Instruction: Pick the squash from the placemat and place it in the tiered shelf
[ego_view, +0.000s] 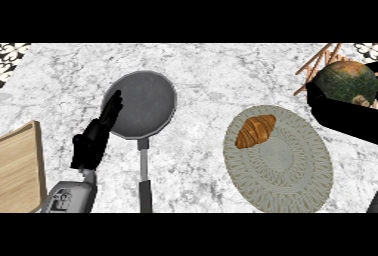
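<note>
A: Up right of the placemat, the squash is already lifted off, right hand curled under it, beside the tiered shelf.
B: Left to do?
A: Set it in and let go. Croissant remains on the mat.
B: Left hand?
A: Resting, fingers straight, by the pan, well left of the placemat.

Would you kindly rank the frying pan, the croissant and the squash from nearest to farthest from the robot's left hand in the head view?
From the left hand, at the view's left:
1. Frying pan: right beside it, the fingers overlapping its left rim.
2. Croissant: farther right, on the placemat.
3. Squash: top right corner, held by the right hand by the shelf.
</note>
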